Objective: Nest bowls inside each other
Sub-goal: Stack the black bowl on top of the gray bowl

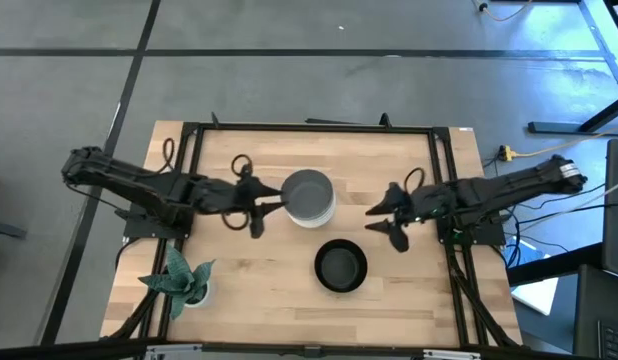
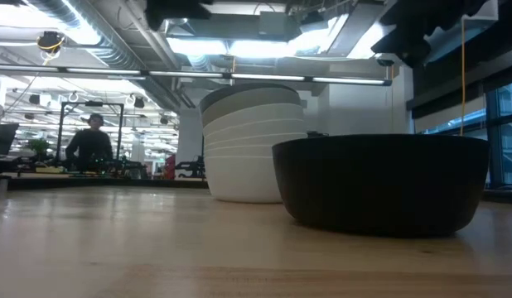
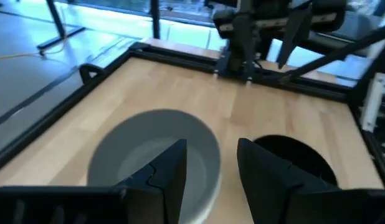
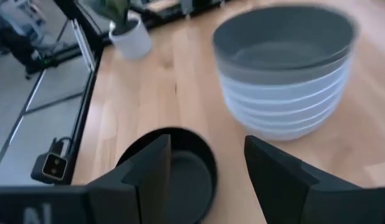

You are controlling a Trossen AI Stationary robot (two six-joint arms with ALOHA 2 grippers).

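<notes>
A nested stack of bowls (image 1: 309, 198), white ones below and grey on top, stands on the table's middle; it also shows in the low view (image 2: 254, 141) and the right wrist view (image 4: 286, 68). A black bowl (image 1: 340, 266) rests alone on its base nearer the front edge, also in the low view (image 2: 380, 182). My left gripper (image 1: 267, 208) is open, above the table just left of the stack, its fingers over the top grey bowl's rim (image 3: 155, 155). My right gripper (image 1: 384, 218) is open, above the table right of the stack, above and beside the black bowl (image 4: 174, 168).
A small green potted plant (image 1: 182, 280) stands at the table's front left corner. A black frame (image 1: 309, 128) runs along the table's far and side edges. Bare wood lies around both bowls. A person (image 2: 90, 145) sits in the room far behind the table.
</notes>
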